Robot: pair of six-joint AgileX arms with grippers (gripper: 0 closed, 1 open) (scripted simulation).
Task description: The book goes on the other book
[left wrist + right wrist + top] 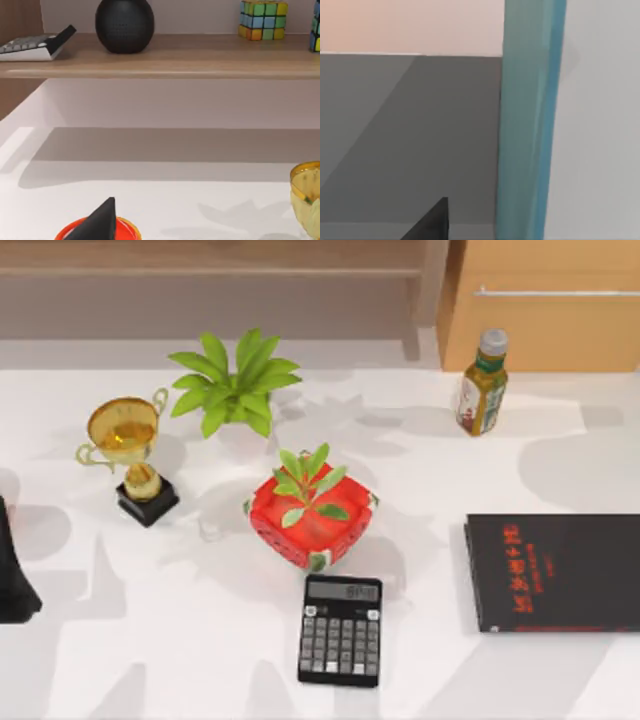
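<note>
Teal fills a tall band close before the right wrist camera: this is the book, seen edge-on and upright in that view, with the right gripper showing as a dark tip beside it. Whether its jaws are closed on the book or open I cannot tell, nor can I tell where over the worktop the book hangs or stands. The black book lies flat at the right side of the worktop, red lettering up, running off the top view's right edge, and its cover is bare, so the stacking is not yet done. I judge the step in hand to be the grasp or carry of the teal book by the right arm. The next move calls for a sure hold on it, then bringing it over the black cover, turning it flat, lowering it until it rests squarely within the larger book's outline, and only then letting go. The calculator sits near the black book's left edge and should be kept clear of. The left arm is parked at the worktop's left edge; the state of its jaws I cannot tell.
</note>
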